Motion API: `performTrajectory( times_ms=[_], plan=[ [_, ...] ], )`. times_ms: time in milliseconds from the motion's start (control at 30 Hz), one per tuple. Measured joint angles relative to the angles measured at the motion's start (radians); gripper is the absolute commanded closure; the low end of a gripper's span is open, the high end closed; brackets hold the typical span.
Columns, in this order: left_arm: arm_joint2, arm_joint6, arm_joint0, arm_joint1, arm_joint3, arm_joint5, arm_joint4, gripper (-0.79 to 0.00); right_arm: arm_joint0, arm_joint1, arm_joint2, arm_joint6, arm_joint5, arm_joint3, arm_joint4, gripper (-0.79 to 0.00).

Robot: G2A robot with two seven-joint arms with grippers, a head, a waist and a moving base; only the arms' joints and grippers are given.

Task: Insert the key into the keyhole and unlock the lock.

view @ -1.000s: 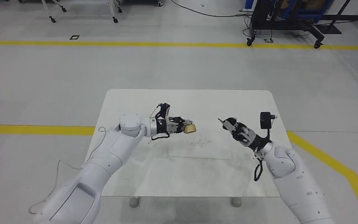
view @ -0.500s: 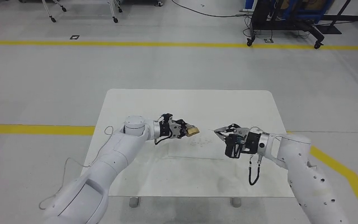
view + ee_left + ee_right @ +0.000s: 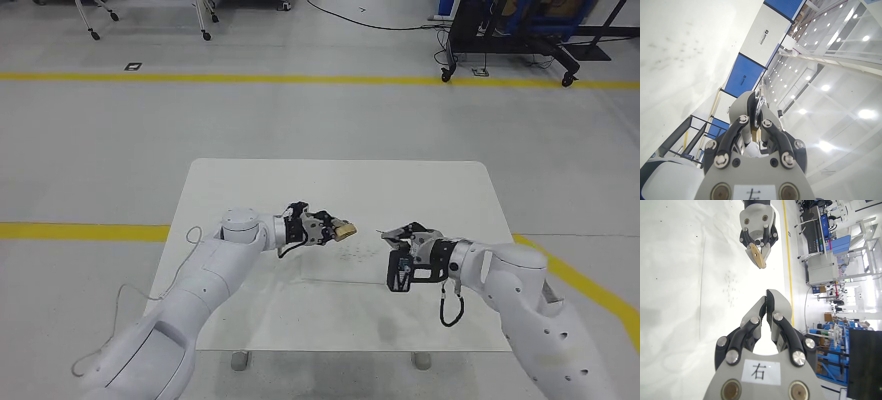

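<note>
From above, the left gripper is clamped on a brass lock, held clear above the middle of the white table. The lock's free end is turned toward the right gripper. That gripper hangs just across a small gap, its fingers pressed together. A thin sliver juts from their tips toward the lock, too small to name. In the left wrist view, the left gripper pinches the lock's silver shackle between its pads, while the brass body sits down between the black linkage arms. In the right wrist view, the right gripper has its ribbed pads squeezed tight against each other. Straight ahead and apart from it, the left gripper presents the lock tilted, a flat brass face with a small dark keyhole turned this way.
</note>
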Motion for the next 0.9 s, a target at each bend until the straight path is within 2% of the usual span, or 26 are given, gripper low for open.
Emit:
performTrajectory(
  times_ms=[167,233,433,600,900],
  plan=[
    [-0.001,0.008,0.018,0.001,-0.029,0.065,0.010,0.000,0.021,0.017,-0.132,-0.006,0.031,-0.096,-0.334,0.000],
    [-0.003,0.011,0.022,0.000,-0.033,0.086,0.008,0.000,0.039,0.023,-0.187,0.009,0.005,-0.123,-0.461,0.000],
    [-0.015,0.035,0.026,0.000,-0.042,0.074,0.019,0.000,0.090,0.025,-0.305,0.043,-0.077,-0.167,-0.656,0.000],
    [-0.021,0.046,0.032,-0.001,-0.061,0.041,0.037,0.000,0.112,0.007,-0.339,0.095,-0.110,-0.137,-0.610,0.000],
    [-0.037,0.065,0.039,-0.001,-0.072,0.016,0.060,0.000,0.109,-0.043,-0.360,0.318,-0.109,-0.113,-0.433,0.000]
  ],
)
